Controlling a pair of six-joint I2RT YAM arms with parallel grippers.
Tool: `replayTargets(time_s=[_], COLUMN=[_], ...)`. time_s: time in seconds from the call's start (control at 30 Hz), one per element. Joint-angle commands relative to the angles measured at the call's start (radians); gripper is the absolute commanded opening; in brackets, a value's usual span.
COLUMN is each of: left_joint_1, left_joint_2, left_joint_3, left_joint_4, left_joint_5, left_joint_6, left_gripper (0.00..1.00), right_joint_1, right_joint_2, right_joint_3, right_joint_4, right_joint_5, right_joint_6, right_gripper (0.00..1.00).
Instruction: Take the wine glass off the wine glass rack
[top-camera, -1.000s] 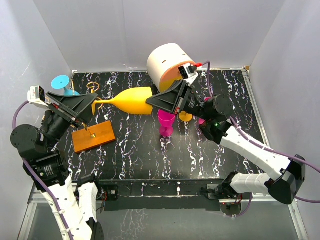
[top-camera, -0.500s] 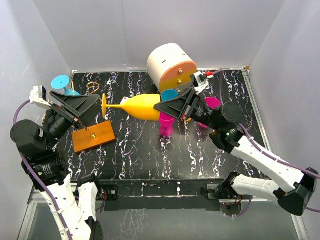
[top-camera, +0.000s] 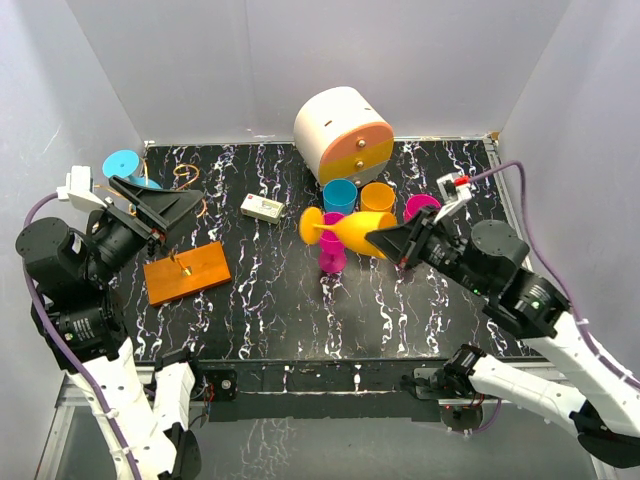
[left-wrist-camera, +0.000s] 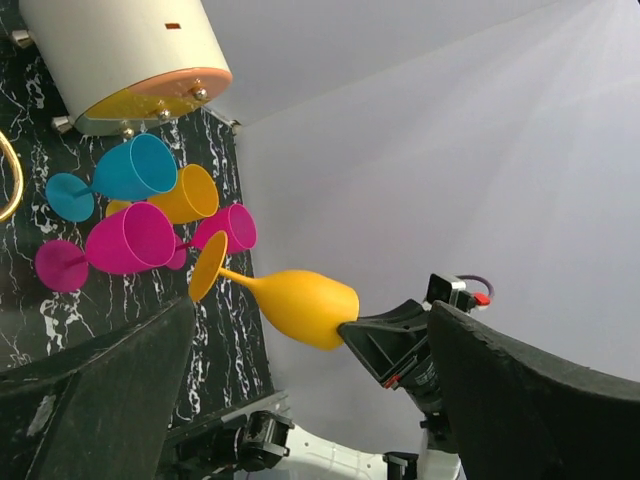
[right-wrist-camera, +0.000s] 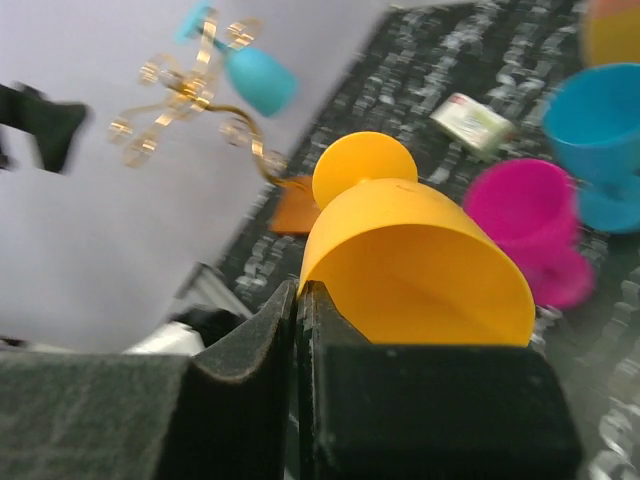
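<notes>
The yellow wine glass (top-camera: 350, 229) lies sideways in the air over the middle of the table, its foot pointing left. My right gripper (top-camera: 388, 242) is shut on the rim of the glass's bowl (right-wrist-camera: 420, 260), one finger inside and one outside. The wine glass rack stands at the left, with an orange base plate (top-camera: 187, 271) and golden wire hooks (right-wrist-camera: 185, 90) on a thin post. A teal glass (right-wrist-camera: 258, 78) hangs by those hooks. My left gripper (top-camera: 185, 215) is open beside the rack with nothing between its fingers. The yellow glass (left-wrist-camera: 300, 305) floats well beyond it.
A white-and-orange round cabinet (top-camera: 342, 130) stands at the back. Below the held glass are a teal glass (top-camera: 340, 195), an orange one (top-camera: 378, 195) and two magenta ones (top-camera: 332, 252) (top-camera: 422, 207). A small white box (top-camera: 262, 208) lies left of them.
My right gripper has carried the yellow glass to the right and nearer, away from the rack. The left gripper has opened wider and is now clear of the glass's foot.
</notes>
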Motion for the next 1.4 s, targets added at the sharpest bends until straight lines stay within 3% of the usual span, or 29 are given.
replayTargets(time_s=[0.0,0.17,0.27,0.4,0.57,0.8,1.07,1.37], left_joint_1=[0.000,0.000,0.000,0.001,0.000,0.001,0.001,0.000], left_joint_2=[0.022,0.021,0.020,0.020,0.025,0.034,0.046,0.043], left_joint_3=[0.068,0.053,0.043,0.048,0.081,0.128,0.166,0.165], left_joint_4=[-0.073,-0.073,-0.076,-0.081,-0.094,-0.134,-0.185,-0.173], left_joint_5=[0.010,0.008,0.007,0.009,0.017,0.028,0.014,0.009], left_joint_6=[0.073,0.083,0.084,0.073,0.074,0.084,0.109,0.090], left_gripper=[0.99,0.99,0.99,0.99,0.99,0.99,0.99,0.99], right_joint_1=[0.003,0.002,0.003,0.003,0.003,0.003,-0.009,-0.045], right_joint_2=[-0.050,0.013,0.102,0.216,0.287,0.444,0.571,0.592], right_joint_3=[0.169,0.329,0.346,0.332,0.335,0.323,0.341,0.249], right_joint_4=[-0.409,-0.693,-0.848,-0.939,-0.886,-0.669,-0.576,-0.484], right_joint_5=[0.147,0.099,0.055,0.111,0.275,0.404,0.389,0.291], right_joint_6=[-0.276,-0.358,-0.332,-0.259,-0.227,-0.262,-0.351,-0.382], right_gripper=[0.00,0.00,0.00,0.00,0.00,0.00,0.00,0.00])
